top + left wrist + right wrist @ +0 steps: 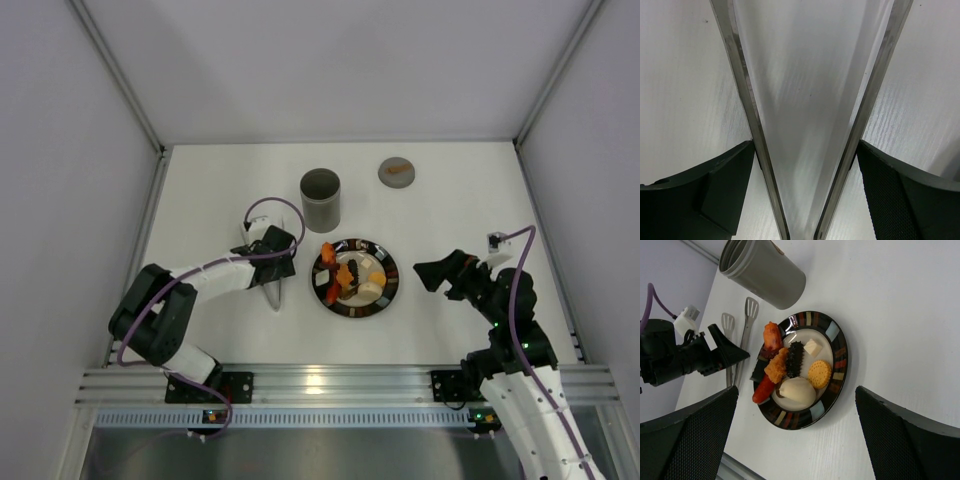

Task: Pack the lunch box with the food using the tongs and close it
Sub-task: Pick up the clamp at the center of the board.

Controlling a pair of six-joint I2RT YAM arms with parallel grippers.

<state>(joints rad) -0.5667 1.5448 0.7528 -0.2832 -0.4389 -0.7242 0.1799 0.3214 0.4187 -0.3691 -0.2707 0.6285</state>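
We find all food (790,370) on plate (837,347), lunch box (320,198) empty, lid (397,171) off. Left gripper (807,165) open astride tongs (747,95), no squeeze yet; right gripper (795,432) open, idle.

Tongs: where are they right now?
In the top view the tongs lie on the table left of the plate, between the open left gripper's fingers, below-left of the lunch box.

We see brushed, shiny silver metal tongs (752,125) on a matt white wood-grained table (680,75), a glossy dark striped plate (837,365), and a matt grey cylindrical lunch box (767,270) at upper left.
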